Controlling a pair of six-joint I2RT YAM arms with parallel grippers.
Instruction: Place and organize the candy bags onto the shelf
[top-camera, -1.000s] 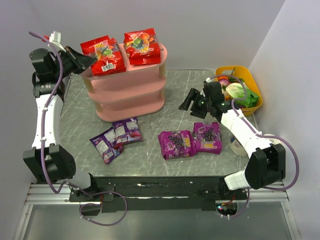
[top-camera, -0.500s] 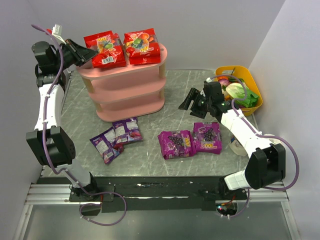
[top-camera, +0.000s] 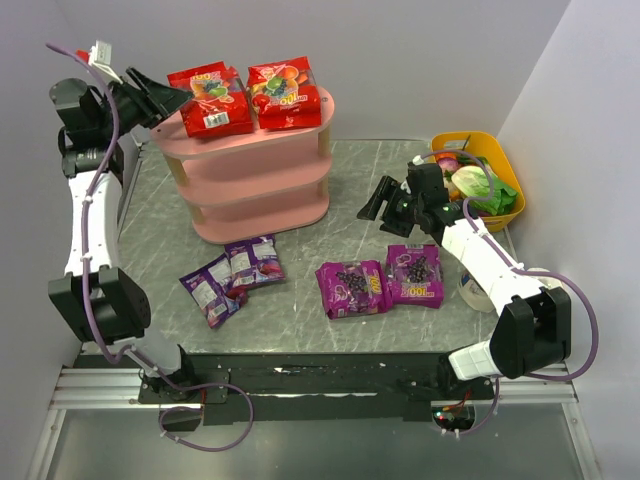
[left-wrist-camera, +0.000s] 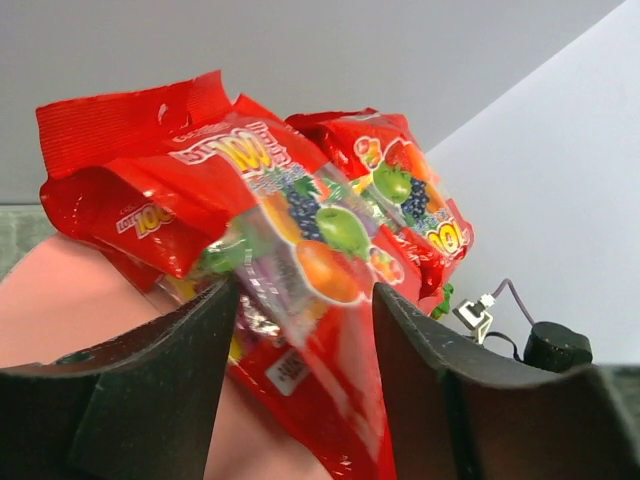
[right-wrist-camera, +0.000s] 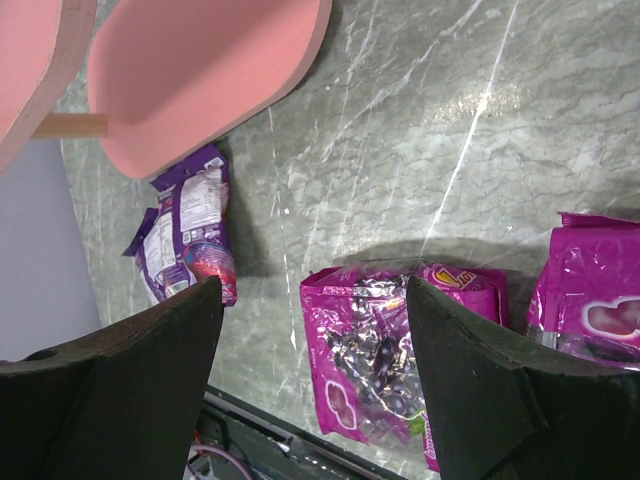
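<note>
Two glossy red fruit-printed candy bags (top-camera: 208, 98) (top-camera: 283, 92) lie side by side on the top tier of the pink three-tier oval shelf (top-camera: 260, 182). Two blue-violet packets (top-camera: 254, 262) (top-camera: 208, 290) overlap on the grey marbled worktop (top-camera: 300, 235) in front of it. Two magenta grape packets (top-camera: 352, 288) (top-camera: 414, 275) lie further right. The left tool (top-camera: 165, 100) is spread around the left red bag's edge. The right tool (top-camera: 378, 205) hovers spread near a yellow plastic tub (top-camera: 497, 148) of green vegetables (top-camera: 482, 186).

A grey, white-veined table (top-camera: 370, 170) is filling the middle. Plain white walls are closing it in: the back wall (top-camera: 420, 60) at 12 o'clock, the right wall (top-camera: 590, 110) at 3, the left wall (top-camera: 25, 250) at 9. A metal rail (top-camera: 320, 385) is running along 6 o'clock. Soft light is glinting off the tabletop.
</note>
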